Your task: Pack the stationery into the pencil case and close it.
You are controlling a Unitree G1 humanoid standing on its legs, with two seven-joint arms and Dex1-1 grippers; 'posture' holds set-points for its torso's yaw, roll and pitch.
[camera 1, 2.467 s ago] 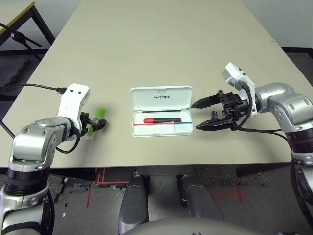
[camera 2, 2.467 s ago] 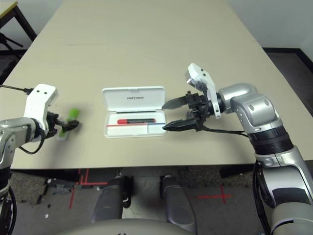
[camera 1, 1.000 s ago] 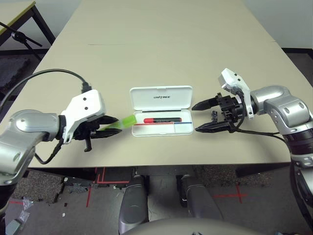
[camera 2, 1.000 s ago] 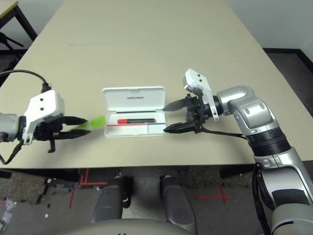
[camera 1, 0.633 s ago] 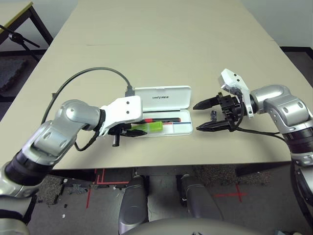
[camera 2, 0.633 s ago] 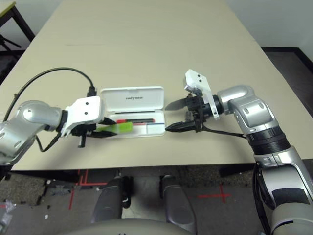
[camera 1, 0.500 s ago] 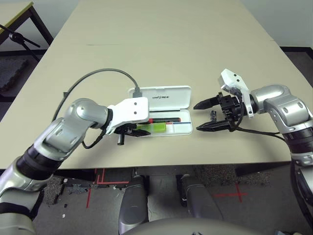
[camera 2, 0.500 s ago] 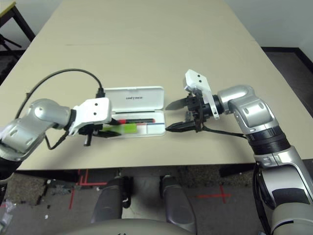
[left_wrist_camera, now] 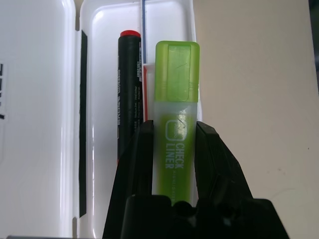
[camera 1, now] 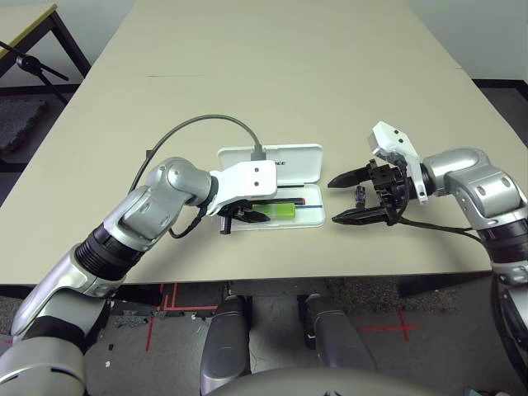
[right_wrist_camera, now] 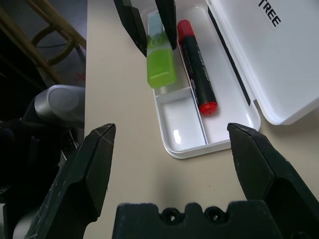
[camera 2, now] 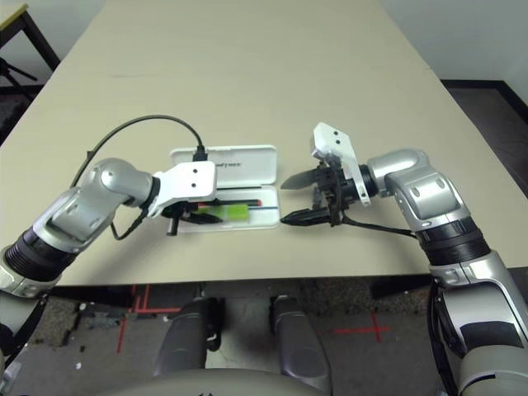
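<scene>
Left gripper point(left_wrist_camera: 172, 144) is clamped on the light-green stick point(left_wrist_camera: 176, 107), holding it over the front compartment of the open pencil case point(camera 1: 307, 216). Whether the stick touches the tray floor: can't tell. Red marker point(right_wrist_camera: 196, 63) lies in the case's back compartment, parallel to the stick, next to the hinged lid point(camera 1: 293, 157), which lies flat open on the table.

Right gripper point(camera 1: 345, 198) sits just right of the case, fingers spread wide, gripping nothing. Nothing lies on the table between its fingers.

Surface is a long beige table point(camera 1: 272, 74), bare apart from these items. Dark floor around it, red tape marks point(camera 1: 161, 299) under the near edge, a yellow-edged table point(camera 1: 29, 21) at far left.
</scene>
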